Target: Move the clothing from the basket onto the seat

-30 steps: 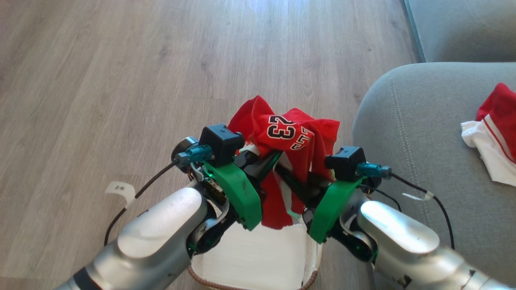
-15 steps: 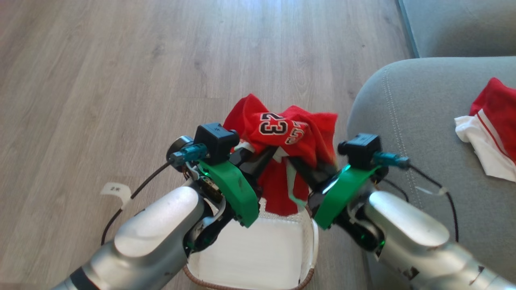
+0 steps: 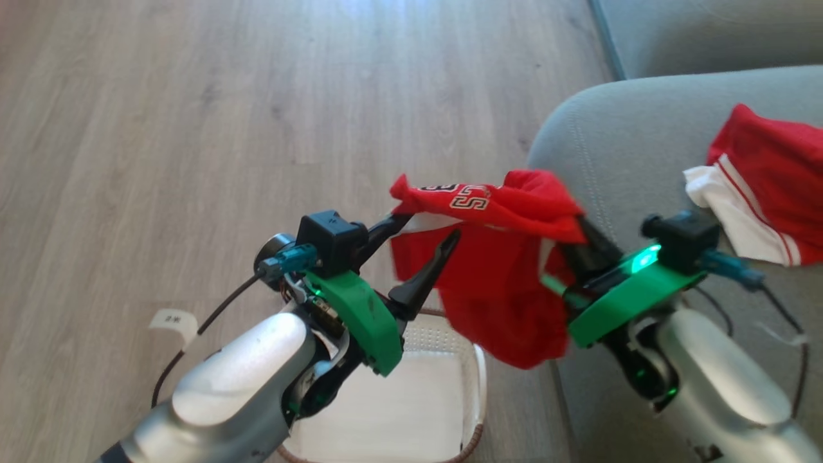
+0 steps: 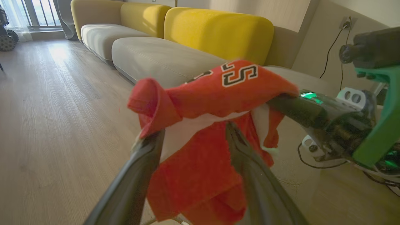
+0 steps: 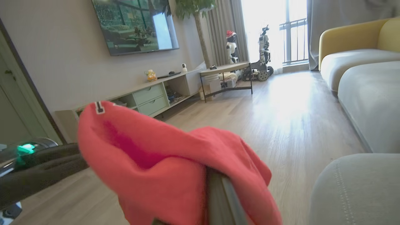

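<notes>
Clothing is in two places at this moment. On the grey seat [image 3: 617, 148], the biggest thing near the robot, a red and white garment [image 3: 765, 173] already lies, well in from the rounded corner. The basket [image 3: 477, 392] stands on the floor [image 3: 193, 128] just beside the seat, under the arms, and the part of its inside that shows is bare white. The red jersey [image 3: 501, 276] hangs in the air above the basket's far wall, stretched between both arms, with its lower part sagging. The left tool [image 3: 432, 225] has its fingers apart. The cloth is draped over one finger and falls between the two. The right tool [image 3: 582, 241] goes under the other end of the jersey. The cloth covers its tips, but it is clamped there.

The step in hand seems to be the carry to the seat. The right arm alone should travel right and high enough that the sagging hem passes over the cushion edge. The left end only hangs on an open finger, so it can slide free.

The floor is pale wood planks. The room has long grey cushions [image 4: 162, 59] with yellow backrests [image 4: 215, 31], a low cabinet [image 5: 150, 93] and a wall television [image 5: 134, 25].
</notes>
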Robot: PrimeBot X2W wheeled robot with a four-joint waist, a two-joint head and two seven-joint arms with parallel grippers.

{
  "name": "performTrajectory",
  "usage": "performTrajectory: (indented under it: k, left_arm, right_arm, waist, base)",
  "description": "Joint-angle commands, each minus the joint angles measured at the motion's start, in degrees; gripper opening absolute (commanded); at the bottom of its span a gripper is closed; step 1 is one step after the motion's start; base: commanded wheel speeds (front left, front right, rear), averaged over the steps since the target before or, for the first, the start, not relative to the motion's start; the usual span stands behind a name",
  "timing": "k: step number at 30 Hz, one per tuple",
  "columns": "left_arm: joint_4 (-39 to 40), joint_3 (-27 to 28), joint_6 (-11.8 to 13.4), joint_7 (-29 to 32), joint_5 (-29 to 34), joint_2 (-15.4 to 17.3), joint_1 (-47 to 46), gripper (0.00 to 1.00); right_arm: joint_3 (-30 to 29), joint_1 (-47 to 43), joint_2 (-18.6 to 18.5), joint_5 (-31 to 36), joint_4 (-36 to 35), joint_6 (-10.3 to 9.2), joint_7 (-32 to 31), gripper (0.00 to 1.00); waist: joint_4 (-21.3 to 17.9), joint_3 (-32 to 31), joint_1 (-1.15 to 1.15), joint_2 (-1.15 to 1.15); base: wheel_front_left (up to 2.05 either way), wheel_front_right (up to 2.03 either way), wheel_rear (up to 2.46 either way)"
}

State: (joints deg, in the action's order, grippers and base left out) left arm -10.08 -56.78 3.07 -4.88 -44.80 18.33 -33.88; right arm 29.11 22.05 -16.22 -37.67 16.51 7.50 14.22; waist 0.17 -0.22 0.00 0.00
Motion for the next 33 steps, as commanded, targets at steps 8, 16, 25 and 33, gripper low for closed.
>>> performTrajectory:
  k: [8, 16, 25, 33]
  left_arm:
    - [2.99, 2.97, 0.97, -1.25, -0.51, 2.24, -1.58, 1.00]
    - [3.62, 3.17, 1.04, -2.06, -0.20, 2.89, -1.70, 1.00]
    - [4.00, 3.27, 1.32, -3.01, 0.79, 3.61, -2.41, 1.00]
    - [4.04, 3.23, 1.33, -3.53, 1.49, 4.19, -3.15, 1.00]
  right_arm:
    - [-8.91, -2.67, -0.89, 3.16, -10.22, -0.01, 0.77, 0.00]
    - [-14.78, -5.44, -1.38, 5.02, -17.39, -0.01, 0.77, 0.00]
    - [-18.92, -7.94, -1.82, 5.97, -23.04, -0.01, 0.77, 0.00]
    - [-20.83, -9.14, -1.40, 6.91, -26.02, -0.01, 0.77, 0.00]
  waist:
    - [-5.84, 0.79, 0.00, 0.00]
    - [-11.24, 1.99, 0.00, 0.00]
    - [-18.06, 3.44, 0.00, 0.00]
    - [-23.63, 4.81, 0.00, 0.00]
  base:
    - [0.00, 0.00, 0.00]
    - [0.00, 0.00, 0.00]
    - [0.00, 0.00, 0.00]
    - [0.00, 0.00, 0.00]
